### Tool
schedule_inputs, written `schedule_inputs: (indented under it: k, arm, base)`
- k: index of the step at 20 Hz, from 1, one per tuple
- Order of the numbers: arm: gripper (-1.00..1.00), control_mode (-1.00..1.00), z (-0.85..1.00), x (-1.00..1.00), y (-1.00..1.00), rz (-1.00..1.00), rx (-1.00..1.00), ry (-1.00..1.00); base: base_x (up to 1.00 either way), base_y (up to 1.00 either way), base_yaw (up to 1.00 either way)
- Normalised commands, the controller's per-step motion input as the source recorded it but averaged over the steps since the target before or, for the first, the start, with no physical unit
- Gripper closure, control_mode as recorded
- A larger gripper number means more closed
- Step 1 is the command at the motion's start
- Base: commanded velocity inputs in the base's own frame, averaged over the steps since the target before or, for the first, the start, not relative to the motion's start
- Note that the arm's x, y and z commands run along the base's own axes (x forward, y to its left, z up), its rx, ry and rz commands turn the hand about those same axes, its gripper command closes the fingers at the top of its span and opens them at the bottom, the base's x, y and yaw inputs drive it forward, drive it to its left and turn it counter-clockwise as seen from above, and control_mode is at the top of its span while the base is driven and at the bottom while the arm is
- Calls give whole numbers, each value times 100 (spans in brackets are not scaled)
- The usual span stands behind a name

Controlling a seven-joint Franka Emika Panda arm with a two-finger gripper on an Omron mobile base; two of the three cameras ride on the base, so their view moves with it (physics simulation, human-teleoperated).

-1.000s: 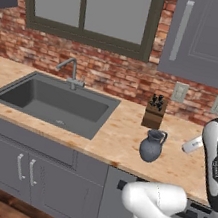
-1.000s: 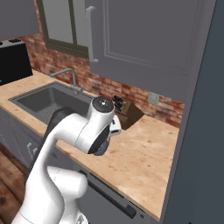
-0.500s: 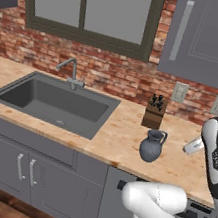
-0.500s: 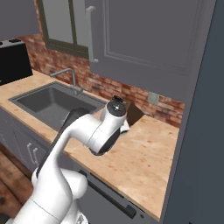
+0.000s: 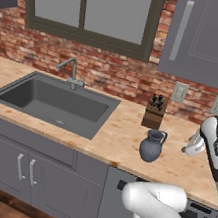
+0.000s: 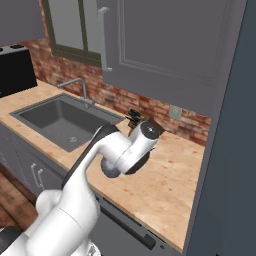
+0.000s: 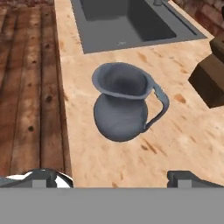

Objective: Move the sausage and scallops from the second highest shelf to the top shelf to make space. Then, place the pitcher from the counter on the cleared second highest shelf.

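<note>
Claw (image 7: 116,177), hand view: fingertips (image 7: 188,178) at lower edge, spread wide, nothing between them, i.e. fully open and empty. Just beyond, pitcher (image 7: 124,101) upright on worktop (image 7: 192,140), near front edge, clear of claw; flared rim toward camera, loop handle on view's right, belly below rim. Step in hand, by judgement: approach and grasp of pitcher for transfer to fridge shelf. For a good grasp: centre jaws over neck or upper belly, w/ handle left outside the pads; descend straight, no sideways sweep, since a round belly rolls or tips if nudged off-centre; close only once both pads flank the body evenly; lift vertically before any swing, knife block (image 7: 212,74) standing near on handle side. Rim grasp (one pad inside, one outside) a possible alt. if belly looks too wide for the spread. Arm pose: in left base view, forearm (image 5: 216,150) raised at right edge of frame, wrist bent so hand points back down toward pitcher (image 5: 151,146), well to its right and above worktop (image 5: 122,133). In right base view, elbow and wrist joint (image 6: 145,135) folded up in front of camera, pitcher partly hidden behind. Farther off: knife block (image 5: 154,112) behind pitcher, by brick wall; sink (image 5: 56,103) to left, w/ faucet (image 5: 69,69) at its rear.
</note>
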Motion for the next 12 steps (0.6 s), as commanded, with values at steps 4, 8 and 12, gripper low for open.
schedule_inputs:
  k: [4, 8, 12]
  arm:
    - [-100, -100, -12, 30, -11, 20, 0, -12]
    - [-100, -100, -1, 21, 0, 14, 0, -9]
    - [-100, -100, 0, 17, 6, 8, 0, -4]
  base:
    - [0, 0, 0]
    - [0, 0, 0]
    - [0, 0, 0]
